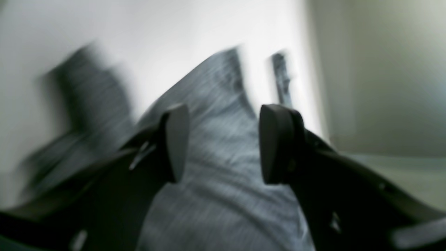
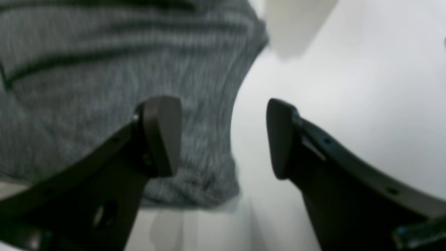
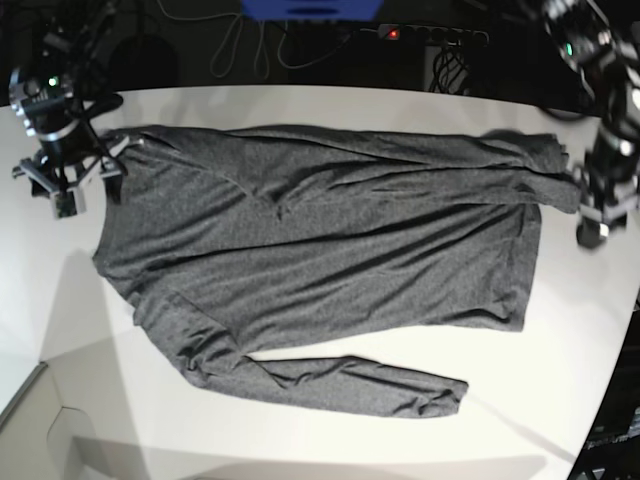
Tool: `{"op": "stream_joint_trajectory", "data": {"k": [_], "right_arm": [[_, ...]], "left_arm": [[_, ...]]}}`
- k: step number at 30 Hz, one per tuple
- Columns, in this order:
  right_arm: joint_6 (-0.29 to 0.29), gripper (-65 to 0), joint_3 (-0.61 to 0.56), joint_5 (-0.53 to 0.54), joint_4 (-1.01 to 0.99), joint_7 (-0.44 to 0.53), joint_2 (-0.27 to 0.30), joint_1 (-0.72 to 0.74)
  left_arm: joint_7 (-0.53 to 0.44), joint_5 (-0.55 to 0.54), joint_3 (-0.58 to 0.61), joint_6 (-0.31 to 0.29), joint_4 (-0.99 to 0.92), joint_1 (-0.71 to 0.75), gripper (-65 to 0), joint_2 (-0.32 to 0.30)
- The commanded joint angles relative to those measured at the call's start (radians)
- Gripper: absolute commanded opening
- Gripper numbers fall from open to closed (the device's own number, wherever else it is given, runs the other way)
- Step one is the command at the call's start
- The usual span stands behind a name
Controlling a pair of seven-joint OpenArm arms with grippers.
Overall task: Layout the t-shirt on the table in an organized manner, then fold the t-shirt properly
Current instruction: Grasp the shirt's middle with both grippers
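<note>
Your shirt lies spread on the table, long axis 9-to-3, one sleeve trailing toward 5 o'clock, the other folded along the 12 o'clock edge; left claw is spread, nothing pinched, cloth blurred below it; right claw is spread too, empty, hanging over the shirt's edge at 9 o'clock, one finger above cloth, other above bare table.
</note>
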Motion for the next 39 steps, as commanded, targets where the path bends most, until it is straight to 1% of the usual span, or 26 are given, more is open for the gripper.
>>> {"op": "stream_joint_trajectory", "data": {"k": [1, 5, 8, 9, 11, 13, 16, 19, 21, 23, 25, 26, 29, 31, 34, 35, 37, 39], "right_arm": [[-0.004, -25.7, -0.005, 0.008, 0.009, 0.023, 0.008, 0.027], [-0.004, -25.7, -0.051, 0.007, -0.009, 0.023, 0.011, 0.098], [-0.004, -25.7, -0.083, -0.01, -0.037, 0.023, 0.025, 0.147], [-0.004, -25.7, -0.096, -0.03, -0.052, 0.023, 0.025, 0.164], [-0.004, -25.7, -0.108, -0.085, -0.095, 0.023, 0.023, 0.214], [-0.004, -25.7, -0.108, -0.137, -0.147, 0.023, 0.022, 0.262], [-0.004, -25.7, -0.102, -0.196, -0.209, 0.023, 0.022, 0.306], [-0.004, -25.7, -0.1, -0.203, -0.249, 0.029, 0.025, 0.325], [-0.004, -25.7, -0.1, -0.203, -0.258, 0.029, 0.028, 0.325], [-0.004, -25.7, -0.105, -0.203, -0.259, 0.031, 0.033, 0.325], [-0.004, -25.7, -0.106, -0.203, -0.259, 0.031, 0.031, 0.325], [-0.004, -25.7, -0.106, -0.203, -0.259, 0.031, 0.031, 0.325], [-0.004, -25.7, -0.106, -0.202, -0.259, 0.031, 0.033, 0.329], [-0.004, -25.7, -0.108, -0.202, -0.261, 0.031, 0.033, 0.351], [-0.004, -25.8, -0.108, -0.205, -0.312, 0.031, 0.033, 0.395], [-0.004, -25.8, -0.108, -0.205, -0.347, 0.031, 0.036, 0.418], [-0.004, -25.8, -0.115, -0.205, -0.431, 0.031, 0.056, 0.464], [-0.004, -25.9, -0.149, -0.205, -0.516, 0.031, 0.074, 0.526]], "left_arm": [[0.001, 0.022, 0.028, -0.001, -0.016, -0.049, -33.4, -0.009], [0.001, 0.27, 0.139, -0.006, -0.226, -0.267, -33.4, -0.009], [-0.007, 0.428, 0.191, -0.007, -0.381, -0.406, -33.4, -0.011], [-0.025, 0.472, 0.205, -0.007, -0.429, -0.443, -33.4, -0.018], [-0.099, 0.559, 0.252, -0.007, -0.541, -0.514, -33.4, -0.043], [-0.208, 0.621, 0.335, -0.007, -0.654, -0.561, -33.4, -0.081], [-0.37, 0.642, 0.487, -0.007, -0.82, -0.617, -33.4, -0.138], [-0.504, 0.638, 0.623, -0.007, -1.0, -0.675, -33.3, -0.172], [-0.597, 0.638, 0.688, -0.007, -1.128, -0.709, -33.3, -0.173], [-0.686, 0.638, 0.725, -0.009, -1.23, -0.741, -33.3, -0.169], [-0.757, 0.636, 0.762, -0.009, -1.296, -0.756, -33.3, -0.164], [-0.783, 0.636, 0.778, -0.009, -1.317, -0.762, -33.3, -0.152], [-0.814, 0.636, 0.792, -0.009, -1.343, -0.762, -33.3, -0.143], [-0.838, 0.636, 0.8, -0.021, -1.343, -0.762, -33.3, -0.14], [-0.866, 0.636, 0.817, -0.121, -1.352, -0.762, -33.3, -0.135], [-0.872, 0.636, 0.814, -0.152, -1.368, -0.762, -33.3, -0.123], [-0.891, 0.638, 0.811, -0.182, -1.406, -0.762, -33.3, -0.107], [-0.918, 0.638, 0.811, -0.187, -1.443, -0.762, -33.3, -0.101]]}}
